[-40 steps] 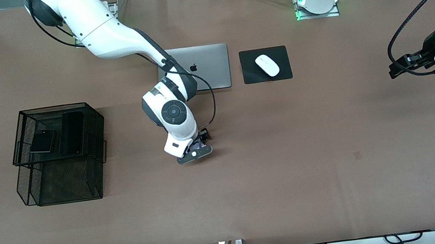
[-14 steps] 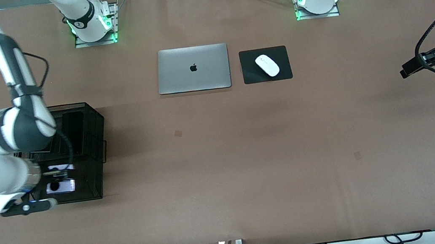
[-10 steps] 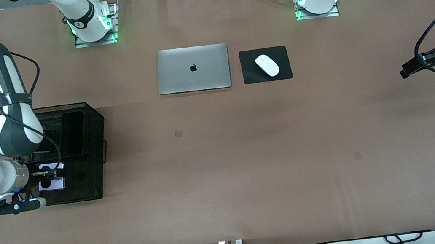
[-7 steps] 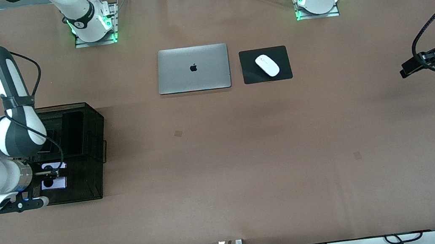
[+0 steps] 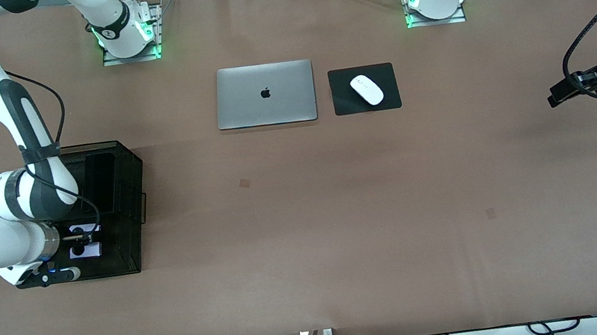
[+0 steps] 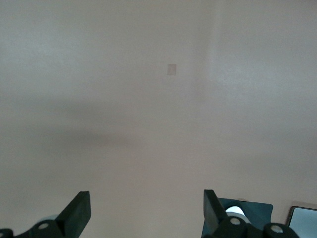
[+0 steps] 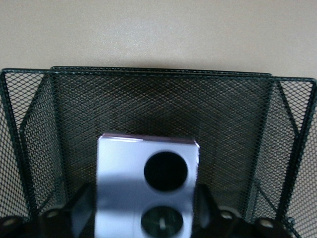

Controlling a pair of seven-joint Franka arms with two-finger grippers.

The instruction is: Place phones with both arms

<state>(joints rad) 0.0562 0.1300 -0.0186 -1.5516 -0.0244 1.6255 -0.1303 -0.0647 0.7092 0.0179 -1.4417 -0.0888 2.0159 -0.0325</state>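
Item: table (image 5: pixel 340 214), brown top, two arms mounted along its far edge. Right gripper (image 5: pixel 79 238): low over the near, lower tier of the black mesh basket (image 5: pixel 124 174) at the right arm's end of the table. It has the lilac-white phone (image 5: pixel 86 251) in its grasp zone. Whether it clamps the phone or has let it go cannot be told from either view. Lilac-white phone, right wrist view (image 7: pixel 124 163): squarish, lens face up, two black round lenses showing, enclosed on three sides by the basket's mesh walls. Whether it already rests on the mesh floor cannot be told. Long black phone (image 5: pixel 103 180): lying flat in the basket's upper tier, farther from the front camera than the lilac-white phone. Left gripper (image 5: pixel 554 98): waiting in the air over bare table at the left arm's end, well apart from every object. In the left wrist view the left gripper (image 6: pixel 143 213) has its jaws spread wide with nothing between them. Silver laptop (image 5: pixel 265 95): closed, lying mid-table toward the far edge. Black mouse pad (image 5: pixel 348 103): just beside the laptop, toward the left arm's end. White mouse (image 5: pixel 367 89): resting on the pad, set at a slant.
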